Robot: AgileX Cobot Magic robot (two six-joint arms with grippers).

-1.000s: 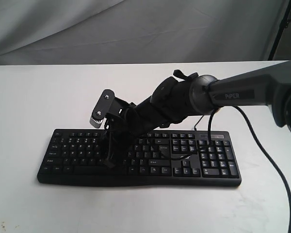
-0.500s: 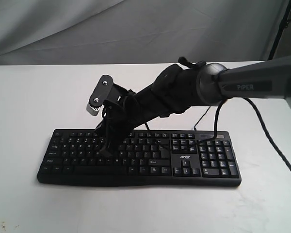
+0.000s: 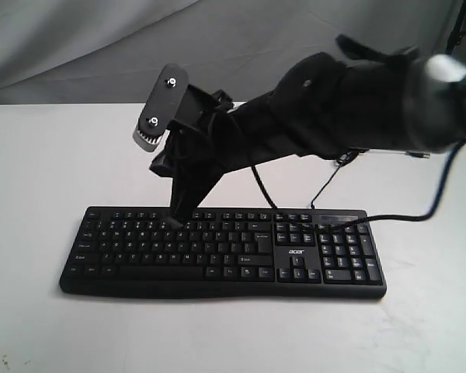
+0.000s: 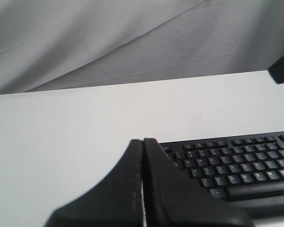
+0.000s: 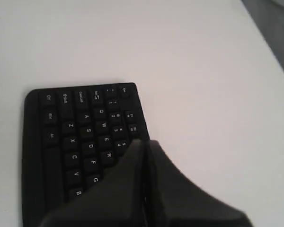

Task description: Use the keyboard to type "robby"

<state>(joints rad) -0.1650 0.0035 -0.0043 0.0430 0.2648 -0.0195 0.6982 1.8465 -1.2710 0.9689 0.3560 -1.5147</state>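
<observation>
The wide black keyboard (image 3: 241, 252) lies across the white table, its "acer" logo (image 3: 296, 252) beside the number pad. My right arm reaches over from the right, and the right gripper (image 3: 175, 221) is shut with its tip well above the keyboard, left of the middle. In the right wrist view the right gripper (image 5: 146, 142) points at the number row just past the R key (image 5: 109, 155) on the keyboard (image 5: 71, 123). It touches no key. My left gripper (image 4: 143, 140) is shut and empty, off the keyboard's (image 4: 236, 161) left end, and out of the exterior view.
A thin black USB cable (image 3: 326, 186) runs from the keyboard's back edge under the right arm. The arm's own thick cable (image 3: 396, 215) hangs over the number pad corner. The white table (image 3: 46, 155) ends at a grey cloth backdrop (image 3: 101, 47).
My right gripper has lifted from the lower letter rows to well above the keyboard, the arm rising with it. The keyboard has stayed in place.
</observation>
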